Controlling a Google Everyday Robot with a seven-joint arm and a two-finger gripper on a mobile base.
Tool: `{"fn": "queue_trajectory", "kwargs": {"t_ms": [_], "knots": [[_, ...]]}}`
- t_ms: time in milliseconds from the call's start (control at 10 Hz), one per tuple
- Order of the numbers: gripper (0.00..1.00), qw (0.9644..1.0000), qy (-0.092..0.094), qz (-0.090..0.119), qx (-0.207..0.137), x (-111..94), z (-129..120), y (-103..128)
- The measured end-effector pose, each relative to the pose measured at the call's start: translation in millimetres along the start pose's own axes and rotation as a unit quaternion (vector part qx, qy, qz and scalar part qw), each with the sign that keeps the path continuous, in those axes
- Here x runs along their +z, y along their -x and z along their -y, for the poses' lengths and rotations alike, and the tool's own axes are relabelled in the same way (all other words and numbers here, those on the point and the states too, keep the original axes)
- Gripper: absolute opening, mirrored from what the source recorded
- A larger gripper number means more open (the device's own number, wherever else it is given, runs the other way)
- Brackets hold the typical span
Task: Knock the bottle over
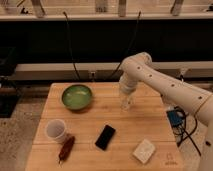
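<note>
The bottle point(127, 104) stands upright, long axis vertical, on the tabletop point(100, 114) right of the green bowl point(77, 96). The pincer point(126, 94) hangs directly over it, hiding its cap; whether it is open or closed cannot be told.

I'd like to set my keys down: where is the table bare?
Right side, between the pincer at the bottle and the white pad; also between green bowl and black phone. Front left, around the cup, is crowded.
</note>
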Motion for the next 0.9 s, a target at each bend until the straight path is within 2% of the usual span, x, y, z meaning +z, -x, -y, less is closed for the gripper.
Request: {"fn": "queue_trajectory", "kwargs": {"t_ms": [900], "knots": [[0.0, 0.9997, 0.011, 0.021, -0.01, 6.3, -1.6, -0.4]]}}
